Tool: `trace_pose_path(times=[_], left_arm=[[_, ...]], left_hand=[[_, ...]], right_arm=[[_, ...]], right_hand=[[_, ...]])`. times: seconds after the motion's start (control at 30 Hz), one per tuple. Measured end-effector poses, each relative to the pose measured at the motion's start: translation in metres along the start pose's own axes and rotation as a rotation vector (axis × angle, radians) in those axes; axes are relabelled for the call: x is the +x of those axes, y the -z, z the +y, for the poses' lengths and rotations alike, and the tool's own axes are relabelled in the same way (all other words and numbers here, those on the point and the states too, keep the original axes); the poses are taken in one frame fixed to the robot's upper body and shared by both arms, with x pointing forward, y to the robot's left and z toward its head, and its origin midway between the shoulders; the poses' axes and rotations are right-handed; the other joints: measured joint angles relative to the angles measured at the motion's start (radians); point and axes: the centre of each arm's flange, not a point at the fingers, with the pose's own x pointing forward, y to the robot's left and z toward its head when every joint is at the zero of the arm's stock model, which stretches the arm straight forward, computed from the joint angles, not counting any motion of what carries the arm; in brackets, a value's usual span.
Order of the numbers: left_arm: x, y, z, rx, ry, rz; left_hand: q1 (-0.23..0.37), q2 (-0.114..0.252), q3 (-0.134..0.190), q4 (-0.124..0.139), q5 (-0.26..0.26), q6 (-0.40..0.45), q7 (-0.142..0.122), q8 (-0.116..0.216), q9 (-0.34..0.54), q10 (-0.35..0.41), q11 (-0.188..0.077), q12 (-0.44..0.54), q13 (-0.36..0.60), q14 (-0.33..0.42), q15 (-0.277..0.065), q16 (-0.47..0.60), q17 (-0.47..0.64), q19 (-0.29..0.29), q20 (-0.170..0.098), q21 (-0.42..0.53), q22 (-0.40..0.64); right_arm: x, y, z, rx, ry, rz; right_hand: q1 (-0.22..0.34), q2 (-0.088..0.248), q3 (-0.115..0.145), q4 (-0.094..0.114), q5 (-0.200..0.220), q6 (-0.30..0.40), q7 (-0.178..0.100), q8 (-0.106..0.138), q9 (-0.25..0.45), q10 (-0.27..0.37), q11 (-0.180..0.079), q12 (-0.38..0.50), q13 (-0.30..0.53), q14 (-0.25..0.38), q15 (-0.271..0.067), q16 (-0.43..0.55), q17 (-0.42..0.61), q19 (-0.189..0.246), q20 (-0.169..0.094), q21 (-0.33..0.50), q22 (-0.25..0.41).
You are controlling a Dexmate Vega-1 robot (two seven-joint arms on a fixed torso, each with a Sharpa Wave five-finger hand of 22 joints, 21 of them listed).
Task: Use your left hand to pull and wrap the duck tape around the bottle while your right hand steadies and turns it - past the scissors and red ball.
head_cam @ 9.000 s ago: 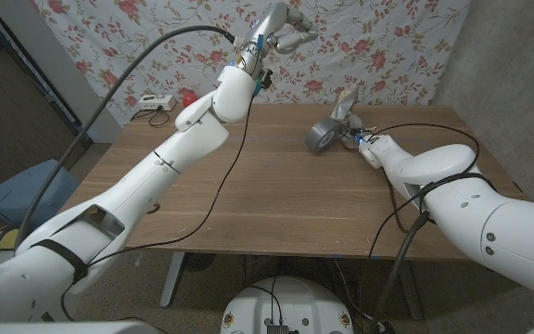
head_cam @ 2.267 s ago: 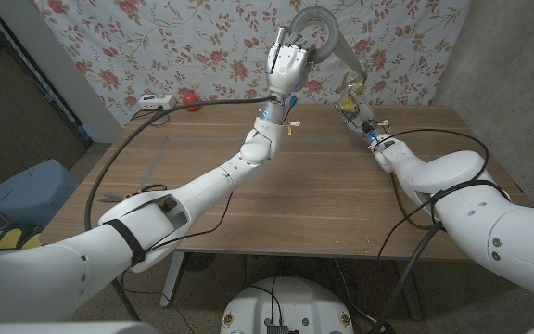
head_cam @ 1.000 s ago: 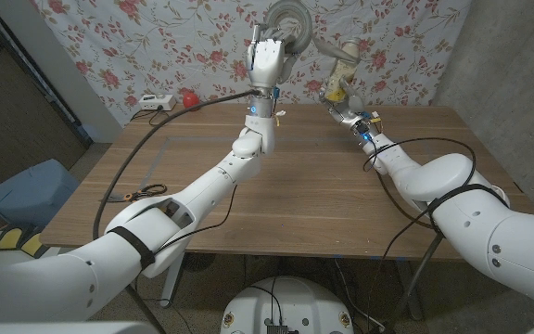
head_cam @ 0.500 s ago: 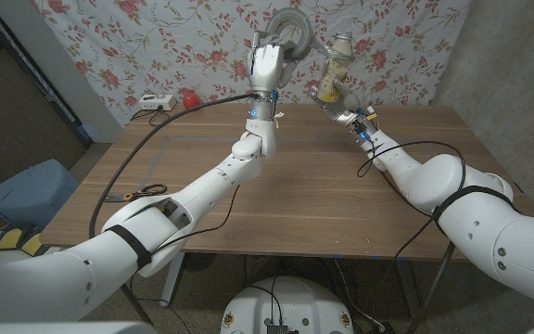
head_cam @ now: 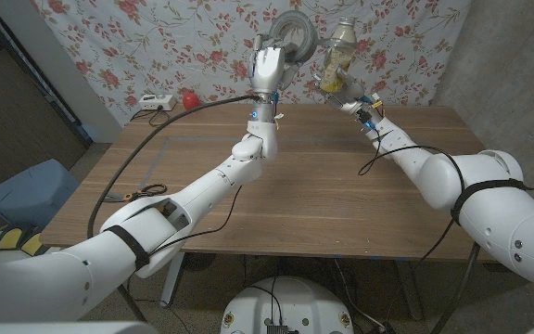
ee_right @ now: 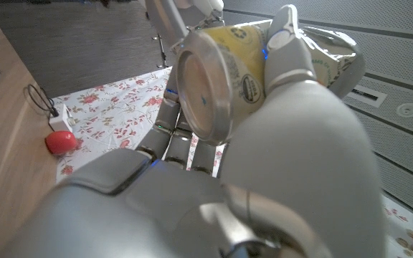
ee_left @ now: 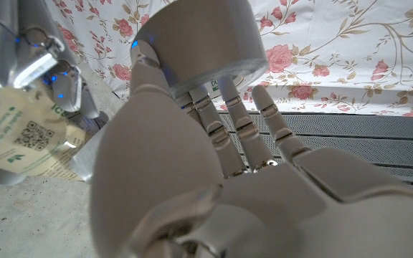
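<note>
High above the table's far side, my left hand grips the grey duck tape roll, its fingers along the roll's side. Just to the roll's right, my right hand holds up the clear bottle with a yellow label by its lower part. The bottle's round base faces the right wrist camera, with my right hand wrapped around it. Roll and bottle are close together; the tape between them is hard to make out. The red ball lies at the table's far left; the scissors lie near its left edge.
A white power strip with a cable sits beside the red ball. A black cable loops across the table's left part. A flowered cloth hangs behind the table. A blue bin stands on the floor at the left.
My right hand has lifted the bottle higher and stood it more upright, closer to the roll. The left hand with the roll has hardly moved over the last second.
</note>
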Motion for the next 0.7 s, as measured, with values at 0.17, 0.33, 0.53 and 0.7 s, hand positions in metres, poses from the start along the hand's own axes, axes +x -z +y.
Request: trace_pose_path(times=[0.17,0.33,0.53,0.7], left_arm=[[-0.001,0.001,-0.002,-0.011,0.000,0.011],[-0.001,0.000,-0.004,-0.023,0.001,0.008],[-0.002,-0.001,-0.004,-0.029,0.001,0.005],[-0.002,-0.002,-0.005,-0.034,0.002,0.004]], left_hand=[[0.000,0.000,-0.001,0.001,0.000,-0.002,-0.002,0.061,0.009,0.002,-0.002,-0.013,-0.002,0.005,-0.005,0.000,0.003,0.004,-0.004,0.000,0.000],[0.012,-0.012,-0.001,0.001,0.180,-0.003,-0.007,0.067,0.000,0.000,-0.003,-0.019,-0.183,0.005,-0.005,0.000,0.003,0.004,-0.004,0.000,0.000],[0.012,-0.012,-0.001,0.001,0.185,0.006,-0.017,0.064,0.000,0.000,-0.003,-0.017,-0.183,0.005,-0.005,0.000,0.003,0.004,-0.004,0.000,0.000],[0.012,-0.012,-0.011,0.008,0.185,0.009,-0.020,0.059,0.000,0.000,-0.003,-0.018,-0.183,0.032,-0.007,0.000,0.012,0.004,-0.004,0.000,0.000]], right_arm=[[0.011,0.039,0.003,0.048,0.013,0.136],[0.017,0.081,0.011,0.076,-0.004,0.288],[0.019,0.100,0.015,0.084,-0.007,0.359],[0.021,0.109,0.017,0.088,-0.005,0.394]], right_hand=[[0.000,0.000,0.000,0.000,0.000,-0.004,0.003,-0.002,0.003,0.000,0.000,0.000,0.000,0.000,0.000,0.000,0.000,0.004,-0.001,0.000,-0.001],[0.000,0.000,0.015,-0.015,0.000,0.009,0.016,0.003,-0.002,0.011,-0.011,0.001,0.022,0.000,0.000,-0.004,0.000,0.010,-0.006,0.000,-0.002],[-0.050,-0.050,0.015,-0.015,0.000,0.039,0.046,0.003,-0.001,0.087,-0.088,0.001,0.023,0.000,-0.001,-0.004,-0.001,0.010,-0.007,0.000,-0.002],[-0.050,-0.050,0.017,-0.017,0.000,0.042,0.045,0.001,0.008,0.108,-0.109,0.001,0.146,0.009,-0.010,-0.004,-0.002,0.010,-0.007,0.000,-0.002]])
